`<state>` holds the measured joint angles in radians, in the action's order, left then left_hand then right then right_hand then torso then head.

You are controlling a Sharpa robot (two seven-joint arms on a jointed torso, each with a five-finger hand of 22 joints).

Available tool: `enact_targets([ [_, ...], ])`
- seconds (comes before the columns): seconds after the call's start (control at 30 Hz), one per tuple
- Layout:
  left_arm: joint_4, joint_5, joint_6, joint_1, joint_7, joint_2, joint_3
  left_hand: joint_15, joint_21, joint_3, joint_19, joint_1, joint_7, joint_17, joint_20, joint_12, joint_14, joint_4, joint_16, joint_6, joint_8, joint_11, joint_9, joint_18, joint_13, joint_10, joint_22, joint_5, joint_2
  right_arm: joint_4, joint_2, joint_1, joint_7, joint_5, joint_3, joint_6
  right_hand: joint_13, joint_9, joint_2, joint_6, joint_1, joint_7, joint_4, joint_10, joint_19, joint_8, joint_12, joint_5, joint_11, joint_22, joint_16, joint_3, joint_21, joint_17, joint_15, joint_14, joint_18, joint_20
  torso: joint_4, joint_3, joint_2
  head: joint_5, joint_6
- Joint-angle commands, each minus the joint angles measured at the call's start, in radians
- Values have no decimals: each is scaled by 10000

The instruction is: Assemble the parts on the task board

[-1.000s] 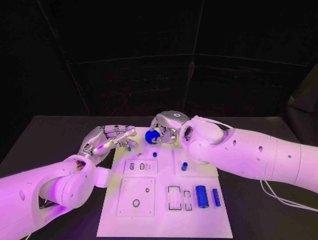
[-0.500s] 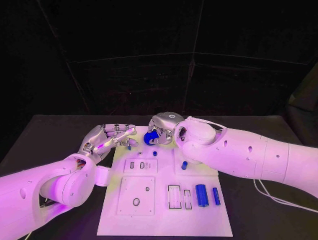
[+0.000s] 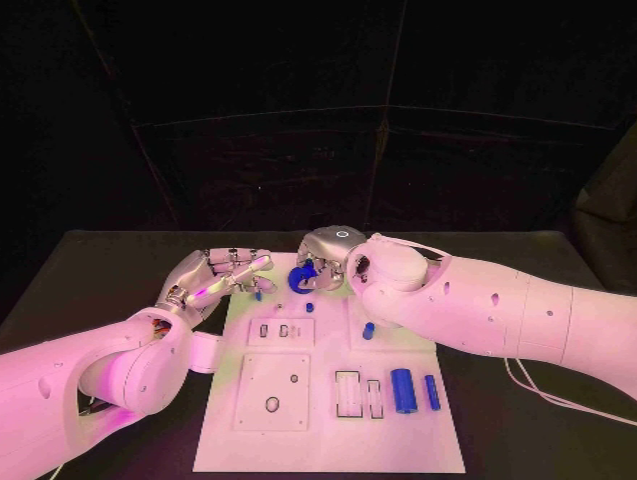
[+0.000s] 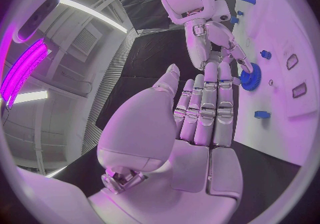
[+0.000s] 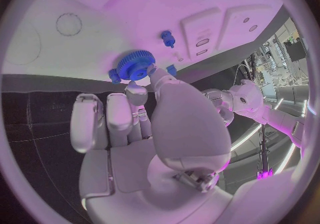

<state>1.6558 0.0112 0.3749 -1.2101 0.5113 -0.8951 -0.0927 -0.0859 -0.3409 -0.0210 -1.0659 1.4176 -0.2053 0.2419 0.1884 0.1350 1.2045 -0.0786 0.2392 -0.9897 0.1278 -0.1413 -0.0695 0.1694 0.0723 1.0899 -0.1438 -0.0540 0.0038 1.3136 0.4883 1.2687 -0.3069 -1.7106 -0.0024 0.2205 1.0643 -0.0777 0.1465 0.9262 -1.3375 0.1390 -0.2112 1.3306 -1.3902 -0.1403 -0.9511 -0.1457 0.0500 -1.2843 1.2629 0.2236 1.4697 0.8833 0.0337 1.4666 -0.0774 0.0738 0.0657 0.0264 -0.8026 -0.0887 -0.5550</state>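
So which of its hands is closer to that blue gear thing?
The right. The right hand pinches the blue gear over the far end of the task board. The left hand is beside it, apart, its fingers straight, holding nothing.

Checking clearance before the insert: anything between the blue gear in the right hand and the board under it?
Nothing visible. The right hand pinches the blue gear over bare task board; a small blue peg stands beside it.

Blue gear partly hidden behind right robot hand; grip seemingly fingertip.
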Motion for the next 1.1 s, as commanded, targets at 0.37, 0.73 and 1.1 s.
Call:
enact_targets([
  [0.37, 8, 56, -116, -15, 40, 2, 10, 20, 64, 15, 45, 107, -22, 13, 7, -63, -55, 43, -61, -33, -60, -39, 8, 122, -16, -21, 11, 34, 19, 8, -16, 14, -89, -16, -15, -606, 153, -25, -349, -81, 1505, 75, -794, -54, 21, 259, -68, -970, 72, 4, -80, -1907, -71, -81, -133, 42, 163, 174, 5, 5, 6, 0, -29],
  [0.73, -3, 56, -105, -15, 33, 0, 10, 19, 66, 17, 44, 111, -28, 33, 6, -77, -57, 72, -71, -36, -75, -43, 10, 121, -21, -22, 14, 35, 36, 16, 159, 13, -255, 107, -19, -545, 270, -2, -702, -177, 1830, 122, -802, -57, 5, 410, -156, -868, 116, -25, -57, -2645, -63, -73, -166, 45, 168, 203, -18, 1, 1, -9, -22],
  [1.1, -6, 56, -107, -15, 25, -7, 10, 18, 67, 22, 44, 107, -33, 37, 6, -83, -57, 77, -73, -31, -81, -46, 11, 121, -23, -28, 15, 35, 34, 165, 414, 10, -176, 235, -21, 59, 443, 19, -923, -202, 1641, 139, -778, 23, -56, 486, -351, -1236, 130, -123, -3, -2860, -26, 2, -180, 63, 186, 221, -7, 8, 16, -49, -15],
])
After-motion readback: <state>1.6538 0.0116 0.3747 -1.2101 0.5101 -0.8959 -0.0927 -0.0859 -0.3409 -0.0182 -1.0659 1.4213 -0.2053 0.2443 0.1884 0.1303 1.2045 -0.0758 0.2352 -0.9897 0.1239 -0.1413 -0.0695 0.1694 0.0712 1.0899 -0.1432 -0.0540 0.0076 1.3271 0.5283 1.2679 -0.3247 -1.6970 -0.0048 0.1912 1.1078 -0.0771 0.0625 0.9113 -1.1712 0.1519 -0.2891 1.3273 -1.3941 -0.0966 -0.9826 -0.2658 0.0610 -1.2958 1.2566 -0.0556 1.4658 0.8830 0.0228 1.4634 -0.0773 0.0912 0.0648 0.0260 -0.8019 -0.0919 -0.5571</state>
